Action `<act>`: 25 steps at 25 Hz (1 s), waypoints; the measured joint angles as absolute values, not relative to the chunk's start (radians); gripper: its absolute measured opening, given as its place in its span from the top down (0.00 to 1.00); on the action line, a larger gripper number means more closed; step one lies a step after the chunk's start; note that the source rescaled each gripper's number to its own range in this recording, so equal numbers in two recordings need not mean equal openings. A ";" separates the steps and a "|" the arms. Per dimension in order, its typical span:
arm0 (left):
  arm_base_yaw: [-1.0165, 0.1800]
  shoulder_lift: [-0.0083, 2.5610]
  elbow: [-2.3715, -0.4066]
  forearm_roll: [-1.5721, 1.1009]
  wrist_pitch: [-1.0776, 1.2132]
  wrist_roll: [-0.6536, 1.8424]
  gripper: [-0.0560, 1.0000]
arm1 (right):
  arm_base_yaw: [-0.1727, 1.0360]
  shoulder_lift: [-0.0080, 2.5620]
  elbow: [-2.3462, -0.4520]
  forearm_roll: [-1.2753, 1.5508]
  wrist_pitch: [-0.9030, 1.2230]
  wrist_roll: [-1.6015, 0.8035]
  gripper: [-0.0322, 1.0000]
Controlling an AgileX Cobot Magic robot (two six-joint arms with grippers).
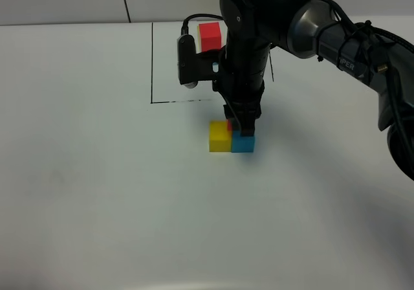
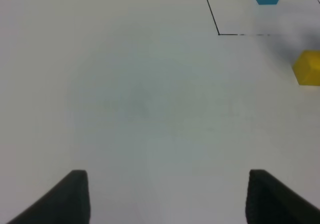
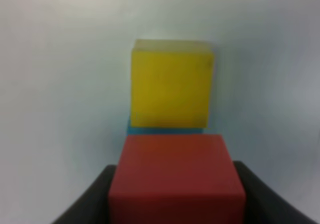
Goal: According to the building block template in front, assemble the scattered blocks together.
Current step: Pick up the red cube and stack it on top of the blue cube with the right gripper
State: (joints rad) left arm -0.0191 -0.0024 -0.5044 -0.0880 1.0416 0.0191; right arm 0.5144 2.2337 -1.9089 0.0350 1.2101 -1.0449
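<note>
There are three plain matte cubes: one yellow cube (image 1: 219, 136) and one cyan-blue cube (image 1: 244, 143) touching on the white table (image 1: 97, 173) just outside the black outline (image 1: 152, 63), and one red cube (image 3: 177, 176) above them. The single red-topped building block template (image 1: 209, 36) stands inside it. The right gripper (image 1: 242, 125) points straight down, clamped on the red cube; the left gripper (image 2: 167, 174) hangs spread, empty.

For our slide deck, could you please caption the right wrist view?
Right gripper holding a red cube close to a yellow cube, a cyan-blue cube peeking out between them.
</note>
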 joint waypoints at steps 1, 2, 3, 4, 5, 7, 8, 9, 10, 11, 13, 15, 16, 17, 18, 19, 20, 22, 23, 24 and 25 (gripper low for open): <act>-0.019 -0.002 -0.504 -0.088 1.042 0.019 0.56 | 0.505 2.242 -1.911 0.043 1.211 -1.044 0.96; -0.019 -0.002 -0.504 -0.088 1.042 0.019 0.56 | 0.497 2.247 -1.913 0.049 1.211 -1.043 0.96; -0.019 -0.002 -0.504 -0.088 1.042 0.019 0.56 | 0.490 2.252 -1.913 0.050 1.211 -1.039 0.96; -0.019 -0.002 -0.504 -0.088 1.042 0.019 0.56 | 0.487 2.255 -1.913 0.052 1.212 -1.037 0.96; -0.019 -0.002 -0.504 -0.088 1.042 0.019 0.56 | 0.484 2.256 -1.913 0.053 1.212 -1.034 0.96; -0.019 -0.002 -0.504 -0.088 1.042 0.018 0.56 | 0.484 2.256 -1.913 0.060 1.214 -1.029 0.96; -0.019 -0.002 -0.504 -0.088 1.042 0.018 0.56 | 0.484 2.256 -1.913 0.063 1.214 -1.026 0.96; -0.019 -0.002 -0.504 -0.088 1.042 0.018 0.56 | 0.485 2.256 -1.914 0.068 1.214 -1.025 0.96; -0.019 -0.002 -0.504 -0.088 1.042 0.018 0.56 | 0.485 2.256 -1.914 0.076 1.214 -1.025 0.96; -0.019 -0.002 -0.504 -0.088 1.042 0.018 0.56 | 0.485 2.256 -1.914 0.087 1.215 -1.024 0.96; -0.019 -0.002 -0.504 -0.088 1.042 0.019 0.56 | 0.485 2.256 -1.914 0.100 1.215 -1.024 0.96; -0.019 -0.002 -0.504 -0.088 1.042 0.019 0.56 | 0.485 2.256 -1.914 0.107 1.215 -1.018 0.96; -0.019 -0.002 -0.504 -0.088 1.042 0.019 0.56 | 0.485 2.256 -1.914 0.109 1.215 -1.014 0.96; -0.019 -0.002 -0.504 -0.088 1.042 0.019 0.56 | 0.485 2.256 -1.914 0.109 1.215 -1.012 0.96; -0.019 -0.002 -0.504 -0.088 1.042 0.019 0.56 | 0.485 2.256 -1.912 0.109 1.215 -1.011 0.96; -0.019 -0.002 -0.504 -0.088 1.042 0.019 0.56 | 0.485 2.256 -1.911 0.108 1.215 -1.010 0.96; -0.019 -0.002 -0.504 -0.088 1.042 0.019 0.56 | 0.485 2.256 -1.908 0.107 1.215 -1.010 0.96; -0.019 -0.002 -0.504 -0.088 1.042 0.019 0.56 | 0.485 2.256 -1.901 0.106 1.217 -1.010 0.96; -0.019 -0.002 -0.504 -0.088 1.042 0.019 0.56 | 0.485 2.256 -1.900 0.106 1.218 -1.010 0.96; -0.019 -0.002 -0.504 -0.088 1.042 0.019 0.56 | 0.485 2.256 -1.899 0.106 1.218 -1.010 0.96; -0.019 -0.002 -0.504 -0.088 1.042 0.019 0.56 | 0.485 2.256 -1.897 0.106 1.218 -1.011 0.96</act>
